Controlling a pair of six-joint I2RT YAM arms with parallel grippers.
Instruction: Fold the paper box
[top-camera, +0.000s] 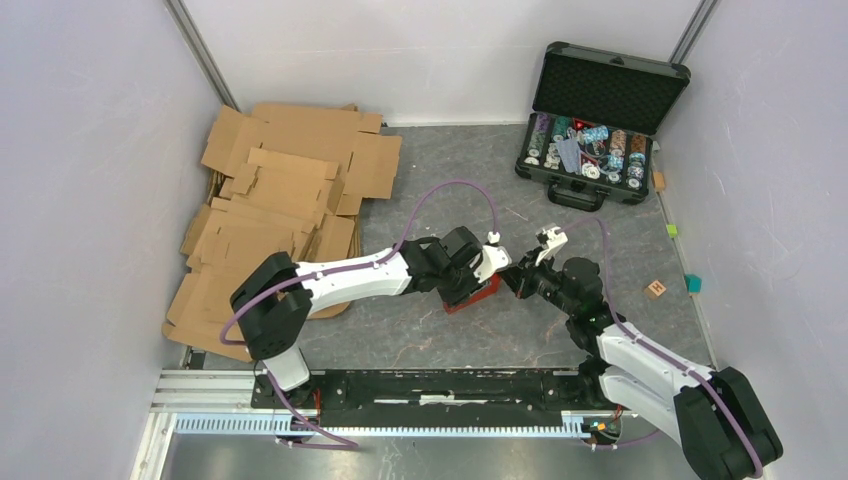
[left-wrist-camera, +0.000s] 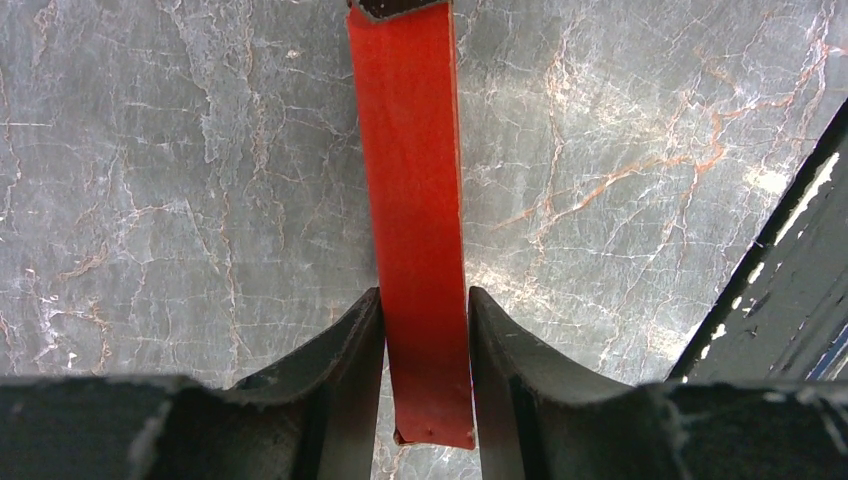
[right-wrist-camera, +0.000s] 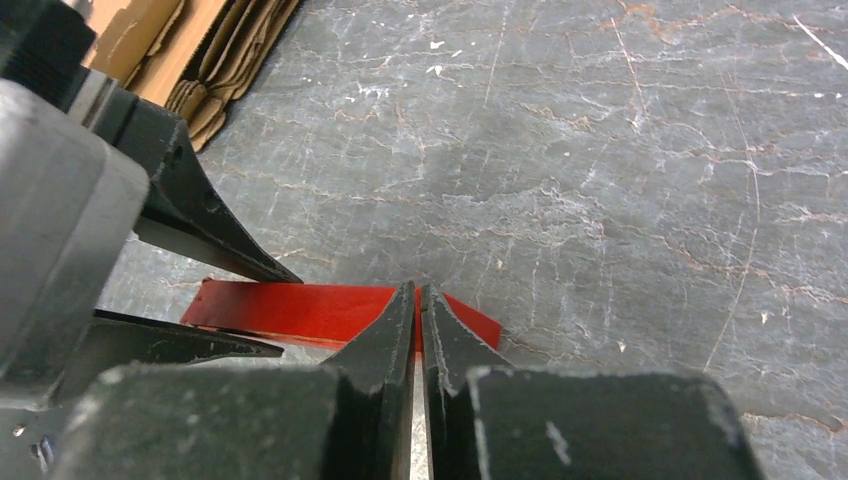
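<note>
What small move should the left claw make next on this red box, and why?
Probably press the red wall slightly inward to set its crease. The left claw is part open around one red wall of the paper box, so that fold is not yet in hand. The right claw looks shut at the box's right edge, which may steady it; whether it holds paper is unclear.

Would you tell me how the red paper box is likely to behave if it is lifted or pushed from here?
The paper box shows as a long, narrow board box between the left gripper jaws, so it is probably very light and may flex when lifted. Its smooth flat faces suggest that it would slide on the table if pushed, not roll.
</note>
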